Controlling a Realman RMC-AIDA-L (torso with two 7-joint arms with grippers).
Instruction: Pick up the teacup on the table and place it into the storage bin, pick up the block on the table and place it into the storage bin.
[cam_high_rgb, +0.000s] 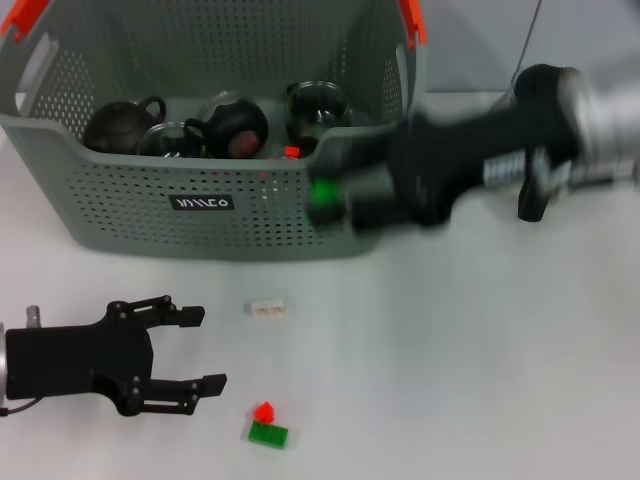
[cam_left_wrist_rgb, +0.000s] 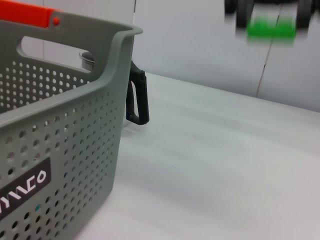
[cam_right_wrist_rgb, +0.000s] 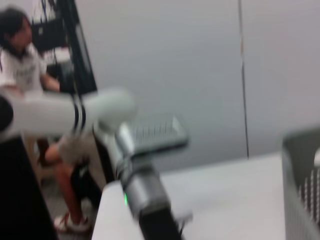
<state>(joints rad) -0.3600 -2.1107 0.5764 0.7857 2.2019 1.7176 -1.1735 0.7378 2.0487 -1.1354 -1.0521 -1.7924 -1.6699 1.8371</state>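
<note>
The grey-green perforated storage bin (cam_high_rgb: 150, 205) stands at the back of the table, with several dark round vessels (cam_high_rgb: 232, 122) inside; its wall fills the left side of the left wrist view (cam_left_wrist_rgb: 75, 130). No teacup shows on the table. A small white block (cam_high_rgb: 267, 309) lies in front of the bin. Nearer the front, a red block (cam_high_rgb: 264, 411) sits by a green block (cam_high_rgb: 268, 434). My left gripper (cam_high_rgb: 200, 350) rests low at the front left, open and empty, left of the blocks. My right gripper (cam_high_rgb: 335, 195) is a moving blur at the bin's front right corner.
A glass vessel (cam_high_rgb: 315, 103) sits in the bin's back right. A black handle (cam_left_wrist_rgb: 137, 97) shows past the bin's corner. Orange clips (cam_high_rgb: 412, 20) mark the bin's rim. A person (cam_right_wrist_rgb: 20, 70) is beyond the table.
</note>
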